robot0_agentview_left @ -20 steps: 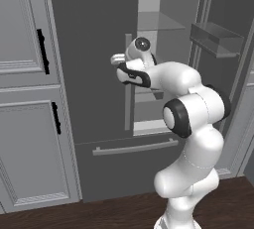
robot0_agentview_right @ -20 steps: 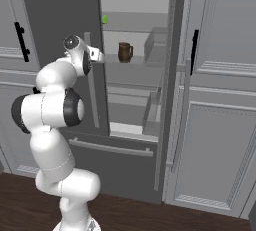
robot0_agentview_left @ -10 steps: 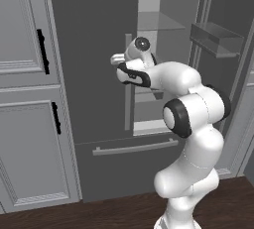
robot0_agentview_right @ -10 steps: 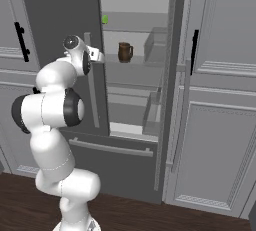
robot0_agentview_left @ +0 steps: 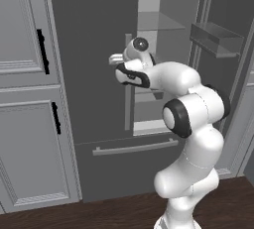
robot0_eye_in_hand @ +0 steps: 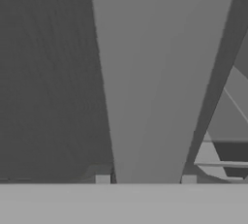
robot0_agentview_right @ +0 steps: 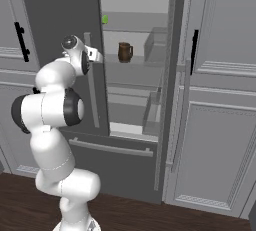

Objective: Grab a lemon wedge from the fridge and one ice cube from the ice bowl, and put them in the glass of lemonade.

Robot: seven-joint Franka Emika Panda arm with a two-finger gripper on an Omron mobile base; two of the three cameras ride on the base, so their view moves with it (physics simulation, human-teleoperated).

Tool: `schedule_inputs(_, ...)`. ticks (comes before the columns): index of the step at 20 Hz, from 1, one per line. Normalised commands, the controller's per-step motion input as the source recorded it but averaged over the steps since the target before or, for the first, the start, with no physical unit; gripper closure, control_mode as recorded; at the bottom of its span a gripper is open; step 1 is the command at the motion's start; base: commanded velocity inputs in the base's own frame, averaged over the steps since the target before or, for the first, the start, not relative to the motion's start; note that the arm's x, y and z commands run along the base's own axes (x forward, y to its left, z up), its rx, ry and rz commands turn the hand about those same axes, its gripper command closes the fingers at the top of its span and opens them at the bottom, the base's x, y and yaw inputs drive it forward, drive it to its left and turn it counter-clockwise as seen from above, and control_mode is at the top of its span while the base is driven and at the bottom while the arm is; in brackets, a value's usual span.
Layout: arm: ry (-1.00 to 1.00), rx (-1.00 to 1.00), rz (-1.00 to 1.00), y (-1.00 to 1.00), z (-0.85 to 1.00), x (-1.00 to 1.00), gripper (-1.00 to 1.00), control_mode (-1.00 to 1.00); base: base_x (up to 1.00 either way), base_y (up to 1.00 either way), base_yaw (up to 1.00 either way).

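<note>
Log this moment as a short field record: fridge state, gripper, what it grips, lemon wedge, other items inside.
fridge: right door swung open, left door still shut, bottom drawer shut
gripper: shut on the left door's bar handle, a fingertip on each side
lemon wedge: on an upper shelf, at its left end, untouched
brown mug: on the shelf below the wedge, upright
door bin: on the open right door, contents not visible
task progress: wedge not yet grabbed

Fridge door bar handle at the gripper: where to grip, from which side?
Grip the vertical bar on its upper part, coming straight from the front, one of the fingers on each side. It is slim and straight; the gripper clamps it this way.
</note>
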Motion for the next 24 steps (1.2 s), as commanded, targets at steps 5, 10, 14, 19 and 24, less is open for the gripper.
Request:
schedule_inputs(5,-0.05,0.0,0.03,0.78,0.21,-0.08,1.0,-1.0,0.0,0.0,0.0)
schedule_inputs(10,-0.02,0.0,0.06,0.74,0.35,-0.3,1.0,-1.0,0.0,0.0,0.0)
schedule_inputs(14,0.0,0.0,0.08,0.75,0.46,-0.56,1.0,-1.0,0.0,0.0,0.0)
schedule_inputs(19,0.0,-0.01,0.07,0.72,0.59,-0.81,1.0,-1.0,0.0,0.0,0.0)
schedule_inputs(24,0.0,-0.04,0.07,0.63,0.63,-0.88,1.0,-1.0,0.0,0.0,0.0)
